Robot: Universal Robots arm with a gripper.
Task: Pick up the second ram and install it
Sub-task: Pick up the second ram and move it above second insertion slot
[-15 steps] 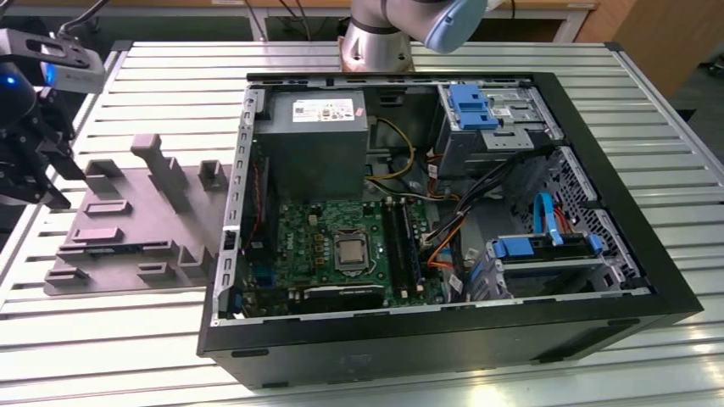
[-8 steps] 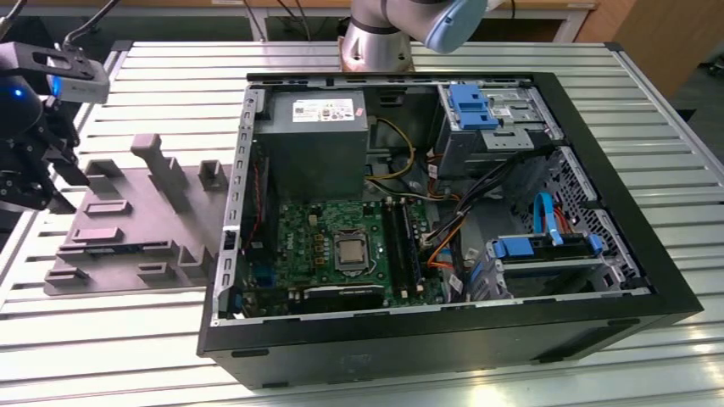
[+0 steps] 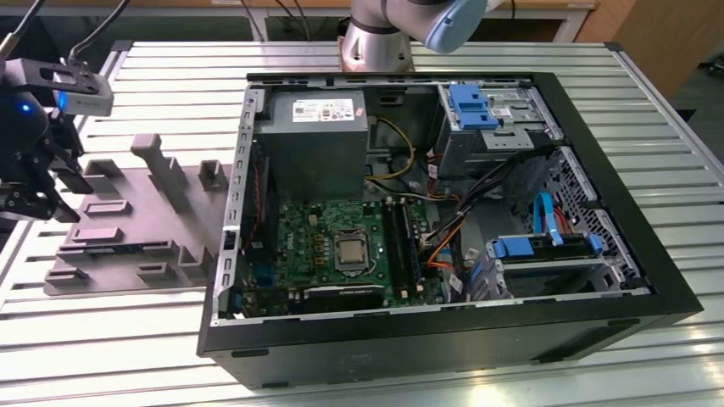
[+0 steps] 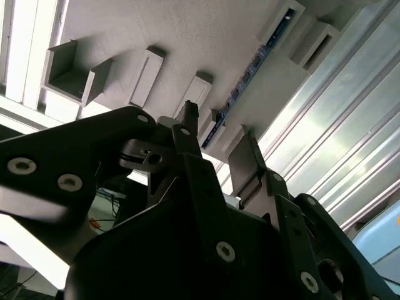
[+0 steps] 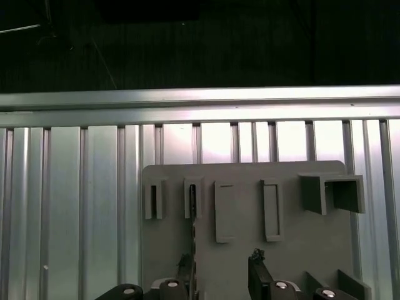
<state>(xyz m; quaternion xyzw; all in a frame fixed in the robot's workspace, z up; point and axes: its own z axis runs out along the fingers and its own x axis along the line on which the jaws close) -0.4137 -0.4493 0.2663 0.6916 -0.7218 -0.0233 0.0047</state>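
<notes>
Table: the slatted aluminium table (image 3: 136, 356) carries the case and the plate side by side.
Case: the black tower computer case (image 3: 453, 348) lies open on its side, so its green motherboard (image 3: 339, 225) faces up for fitting parts.
Plate: the grey plastic ridged fixture plate (image 3: 136, 229) sits on the exterior view's left; its slots hold parts on edge, ready for gripping.
Gripper: the black two-finger gripper (image 5: 222, 265) hangs over the plate, part open and holding nothing.
Ram: the second ram (image 4: 249, 75), a narrow dark blue-green circuit-board stick, stands edgewise in a plate slot, in line with the gap between the fingers.
</notes>
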